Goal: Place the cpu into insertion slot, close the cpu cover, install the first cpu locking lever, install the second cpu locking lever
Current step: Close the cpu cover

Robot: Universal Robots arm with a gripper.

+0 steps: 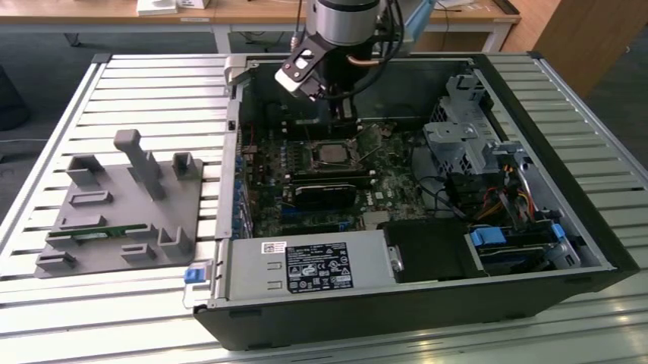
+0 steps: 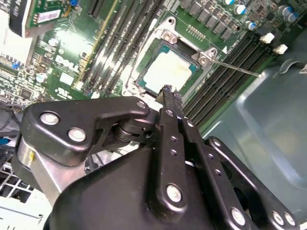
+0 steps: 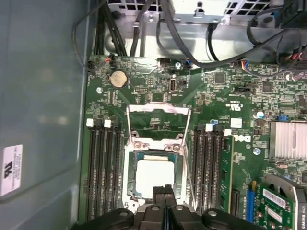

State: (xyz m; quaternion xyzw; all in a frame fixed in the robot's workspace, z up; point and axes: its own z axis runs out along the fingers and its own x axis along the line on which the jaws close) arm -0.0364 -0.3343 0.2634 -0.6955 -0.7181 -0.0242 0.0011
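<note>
The chip (image 3: 152,176) lies flat in its socket (image 3: 129,177) on the green board (image 3: 225,96). The cover frame (image 3: 158,108) is swung open off it, on the side away from the gripper (image 3: 164,190). The gripper's fingers are pressed together with nothing between them, well above the chip. In the exterior view the gripper reaches into the far part of the open computer case (image 1: 426,315).

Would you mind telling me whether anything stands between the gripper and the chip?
Nothing visible does. The gripper, fingers shut together, hangs well above the chip, whose bare metal top lies in the socket. In the second wrist view the thin lever sticks out to one side, clear of that path.
</note>
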